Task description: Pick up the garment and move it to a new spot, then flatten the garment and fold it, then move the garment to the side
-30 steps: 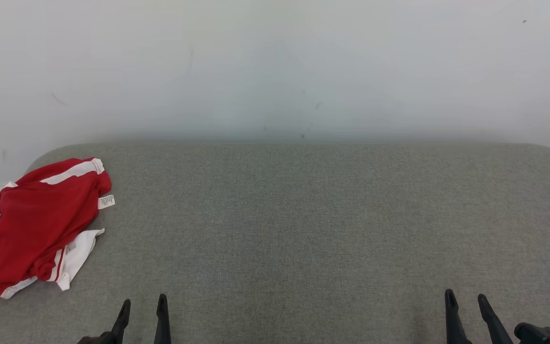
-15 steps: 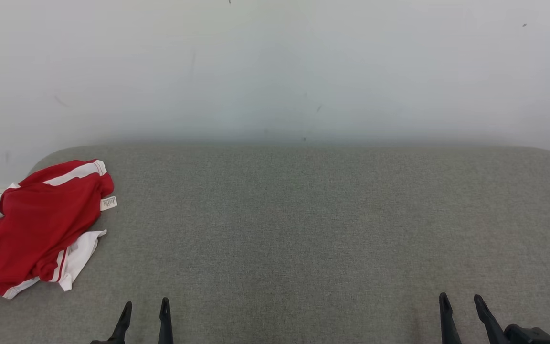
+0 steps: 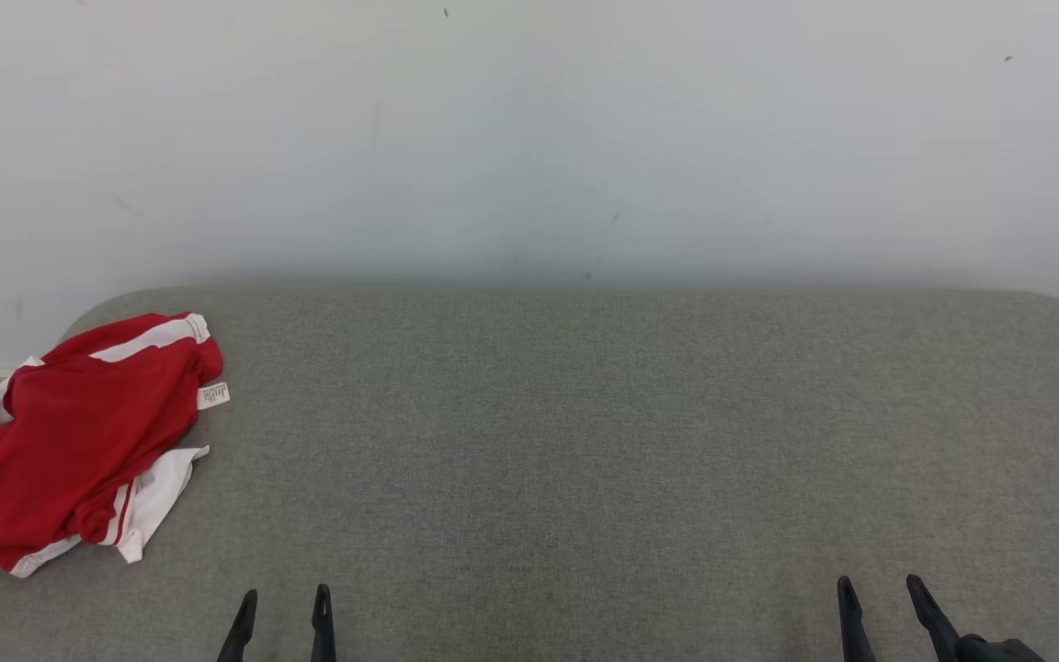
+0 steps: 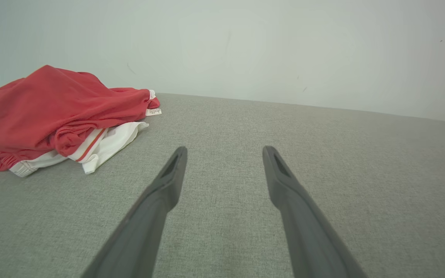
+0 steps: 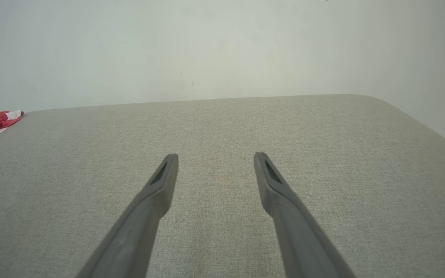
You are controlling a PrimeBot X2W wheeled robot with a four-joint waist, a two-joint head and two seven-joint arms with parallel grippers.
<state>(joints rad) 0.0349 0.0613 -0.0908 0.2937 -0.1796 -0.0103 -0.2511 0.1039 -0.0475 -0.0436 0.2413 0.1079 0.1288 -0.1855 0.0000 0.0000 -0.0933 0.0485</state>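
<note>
Grey surface [image 3: 585, 460]; garment [image 4: 52, 108], rumpled heap

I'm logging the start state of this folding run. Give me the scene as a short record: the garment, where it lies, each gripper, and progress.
garment: red garment with white trim, crumpled in a heap
location: far left of the grey fabric surface, running past the head view's left edge
label: white tag on the heap's right side
left gripper: open, empty, apart from the heap
right gripper: open, empty, over bare surface
backdrop: pale wall
progress: not yet picked up
</note>
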